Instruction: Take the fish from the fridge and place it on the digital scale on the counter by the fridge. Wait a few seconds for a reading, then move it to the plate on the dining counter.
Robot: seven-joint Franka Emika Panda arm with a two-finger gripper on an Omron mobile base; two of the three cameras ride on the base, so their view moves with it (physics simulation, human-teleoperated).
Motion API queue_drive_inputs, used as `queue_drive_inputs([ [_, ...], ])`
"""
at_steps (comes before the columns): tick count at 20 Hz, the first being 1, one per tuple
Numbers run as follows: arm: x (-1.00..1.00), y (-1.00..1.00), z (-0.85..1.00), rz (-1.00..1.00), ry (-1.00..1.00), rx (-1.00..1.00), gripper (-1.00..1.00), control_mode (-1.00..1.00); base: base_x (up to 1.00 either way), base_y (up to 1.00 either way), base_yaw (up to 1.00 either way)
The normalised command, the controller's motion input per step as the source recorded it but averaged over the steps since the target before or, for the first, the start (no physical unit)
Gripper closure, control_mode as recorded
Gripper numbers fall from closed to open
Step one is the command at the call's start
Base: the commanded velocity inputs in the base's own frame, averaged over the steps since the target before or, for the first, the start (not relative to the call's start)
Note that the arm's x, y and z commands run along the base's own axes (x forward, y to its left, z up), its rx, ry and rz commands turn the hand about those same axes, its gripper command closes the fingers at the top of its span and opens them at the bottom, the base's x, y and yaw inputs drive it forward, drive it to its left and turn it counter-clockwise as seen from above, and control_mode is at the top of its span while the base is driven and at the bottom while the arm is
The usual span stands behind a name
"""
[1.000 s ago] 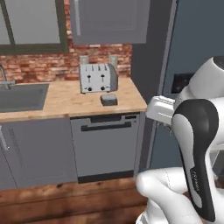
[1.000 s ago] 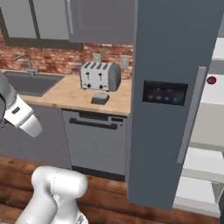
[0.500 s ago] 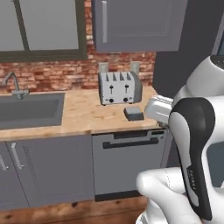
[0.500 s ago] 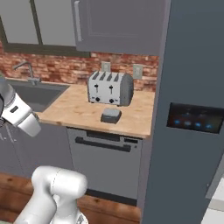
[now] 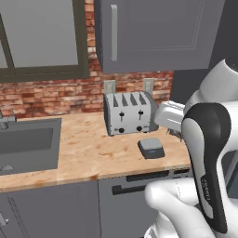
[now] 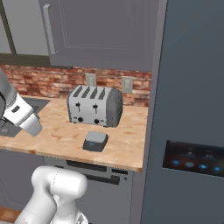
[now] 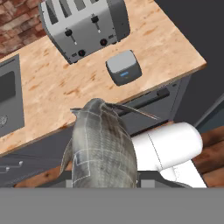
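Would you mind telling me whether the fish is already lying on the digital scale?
No, the fish is in the gripper, off the counter's edge, while the digital scale sits bare.

— What colours do we have between the jaws?
— We see a fish [image 7: 103, 148], grey-silver, lined like a net.
— Beyond them?
— A dark grey scale [image 7: 124, 67], blue display; silver toaster [image 7: 85, 25]; speckled light wood counter [image 7: 52, 92]; red brick wall [image 5: 51, 95].
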Motion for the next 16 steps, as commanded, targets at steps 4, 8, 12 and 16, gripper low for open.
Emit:
queue_drive_inputs([
  [4, 0.00, 0.00, 0.00, 0.00, 0.00, 0.00, 1.00, 1.00, 0.50, 0.00, -0.12],
  [8, 0.06, -0.27, -0.47, -0.13, 0.07, 0.00, 1.00, -1.00, 0.00, 0.00, 0.00],
  [12, 0.04, -0.36, -0.67, -0.13, 0.08, 0.00, 1.00, -1.00, 0.00, 0.00, 0.00],
  [16, 0.29, -0.35, -0.55, -0.10, 0.06, 0.00, 1.00, -1.00, 0.00, 0.00, 0.00],
])
